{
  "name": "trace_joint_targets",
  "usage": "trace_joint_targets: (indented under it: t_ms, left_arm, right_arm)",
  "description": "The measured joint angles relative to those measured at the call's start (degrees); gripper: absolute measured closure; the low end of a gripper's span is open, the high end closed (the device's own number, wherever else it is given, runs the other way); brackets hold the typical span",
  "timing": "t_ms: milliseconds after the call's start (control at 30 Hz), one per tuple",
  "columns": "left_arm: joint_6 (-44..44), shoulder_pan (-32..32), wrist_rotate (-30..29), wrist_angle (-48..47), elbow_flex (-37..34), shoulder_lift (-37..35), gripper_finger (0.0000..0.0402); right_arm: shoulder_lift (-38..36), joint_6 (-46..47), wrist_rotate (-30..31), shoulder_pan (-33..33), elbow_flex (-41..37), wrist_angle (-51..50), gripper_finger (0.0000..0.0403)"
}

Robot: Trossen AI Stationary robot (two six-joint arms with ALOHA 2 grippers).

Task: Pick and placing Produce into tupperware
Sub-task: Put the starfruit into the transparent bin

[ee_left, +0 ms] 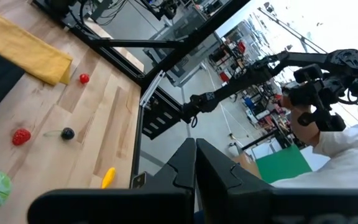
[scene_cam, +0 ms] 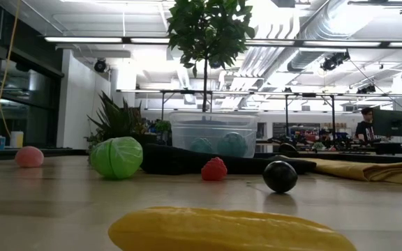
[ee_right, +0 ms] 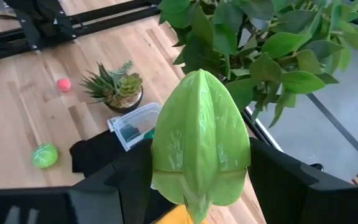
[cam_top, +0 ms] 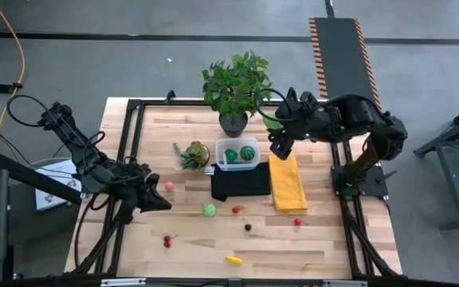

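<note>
The room is a large workshop with white pipes under the ceiling, and in the middle stands a wooden desk (cam_top: pixel 190 239) with a black frame. On it the tupperware (cam_top: pixel 237 154) rests at the far side, just in front of the big potted plant (cam_top: pixel 236 86) and touching the far edge of the black cloth (cam_top: pixel 240 183); two dark green striped balls already lie inside. The rest of the produce is scattered on the near half: a green cabbage (cam_top: pixel 209 210), a red berry (cam_top: pixel 237 210), a dark berry (cam_top: pixel 248 227), a small red piece (cam_top: pixel 297 222), cherries (cam_top: pixel 167 240), a pink piece (cam_top: pixel 168 186) and a yellow piece (cam_top: pixel 233 259).

The right tool (cam_top: pixel 278 146) hangs above the yellow cloth (cam_top: pixel 288 182), just beside the box, and in its wrist view it is grasping a light green ribbed piece (ee_right: pixel 199 140) between the fingers. So I judge the step in hand is the carrying of this piece to the box. The next move asks to bring the tool over the open box, lower it a little and let go, without pushing the box or catching the plant's leaves.

The left tool (cam_top: pixel 159 200) waits over the left side of the desk, clenched and holding nothing.

I can read no brand, label or writing on any thing
</note>
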Motion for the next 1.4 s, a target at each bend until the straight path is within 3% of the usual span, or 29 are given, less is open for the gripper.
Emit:
trace_joint_targets:
  t_ms: [333, 1400]
  left_arm:
    - [1.3, 0.0, -0.4, -0.1, 0.0, 0.0, 0.0401]
    - [1.3, 0.0, 0.1, -2.7, 0.0, 0.0, 0.0401]
  right_arm:
    - [0.0, 1.7, 1.2, -1.1, -3.4, 0.5, 0.0185]
    - [0.0, 12.6, 1.2, 2.3, -37.6, 25.5, 0.0185]
